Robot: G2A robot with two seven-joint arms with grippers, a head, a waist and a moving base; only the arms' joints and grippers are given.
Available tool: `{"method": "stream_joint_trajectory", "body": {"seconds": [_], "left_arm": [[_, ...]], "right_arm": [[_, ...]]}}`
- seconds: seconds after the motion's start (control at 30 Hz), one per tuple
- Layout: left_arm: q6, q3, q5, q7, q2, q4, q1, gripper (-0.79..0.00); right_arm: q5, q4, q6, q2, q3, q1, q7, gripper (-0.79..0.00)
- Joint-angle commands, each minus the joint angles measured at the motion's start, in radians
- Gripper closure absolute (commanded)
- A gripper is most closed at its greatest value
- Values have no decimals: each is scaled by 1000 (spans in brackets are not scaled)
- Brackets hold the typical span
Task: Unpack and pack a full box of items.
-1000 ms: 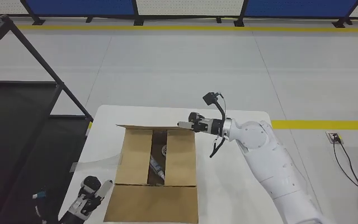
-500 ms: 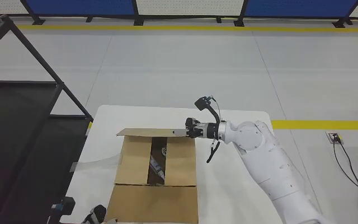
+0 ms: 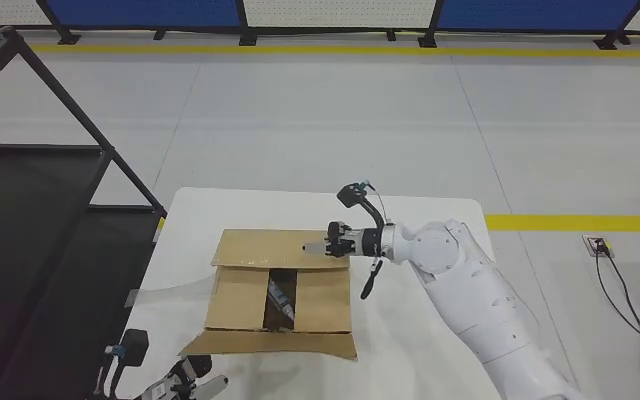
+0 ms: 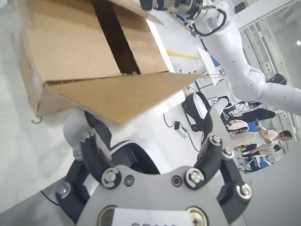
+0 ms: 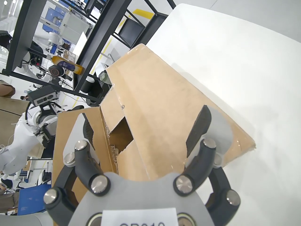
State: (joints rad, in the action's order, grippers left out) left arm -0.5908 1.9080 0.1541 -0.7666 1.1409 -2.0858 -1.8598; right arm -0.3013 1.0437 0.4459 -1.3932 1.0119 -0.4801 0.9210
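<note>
Hiding most box (image 3: 238, 300) contents (image 3: 283, 303), flaps (image 3: 268, 248) sit by released right tool (image 5: 145, 118) and released left tool (image 4: 150, 121).

one box (image 3: 240, 300) is sitting on one table (image 3: 190, 225). it is showing four flaps (image 3: 325, 295), and one tube (image 3: 281, 300) is lying inside.

Worktop (image 3: 190, 260) white, rounded corners, on pale grey floor (image 3: 300, 120). Off worktop's left side, black metal frame (image 3: 85, 122), slanted bar running toward worktop's far-left corner; dark mat (image 3: 40, 250) beneath it. Far back, yellow line (image 3: 320, 49) across floor, blue barrier panels (image 3: 140, 12) just behind it. Right of worktop, second yellow line (image 3: 560, 222); socket block (image 3: 597, 245) on floor near it. Small hook-shaped bit (image 4: 37, 120) lying on worktop. Beyond frame bars, yellow bottle (image 5: 67, 65).
</note>
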Motion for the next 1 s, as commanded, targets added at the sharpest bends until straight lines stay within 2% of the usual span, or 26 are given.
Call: {"method": "stream_joint_trajectory", "body": {"seconds": [0.0,0.23,0.37,0.67,0.97], "left_arm": [[33,-7,41,46,1,-27,15,-785],[175,-86,235,176,5,-85,88,-785],[256,-143,303,216,8,-80,133,-785],[378,-246,380,238,9,-12,269,-785],[441,-305,431,227,9,44,356,-785]], "right_arm": [[-2,8,-26,0,-5,0,2,-785],[26,19,-108,-7,-18,4,-23,-785],[52,18,-139,-9,-17,9,-25,-785],[104,11,-243,-10,-22,33,62,-785],[122,23,-311,-16,-47,39,97,-785]]}}
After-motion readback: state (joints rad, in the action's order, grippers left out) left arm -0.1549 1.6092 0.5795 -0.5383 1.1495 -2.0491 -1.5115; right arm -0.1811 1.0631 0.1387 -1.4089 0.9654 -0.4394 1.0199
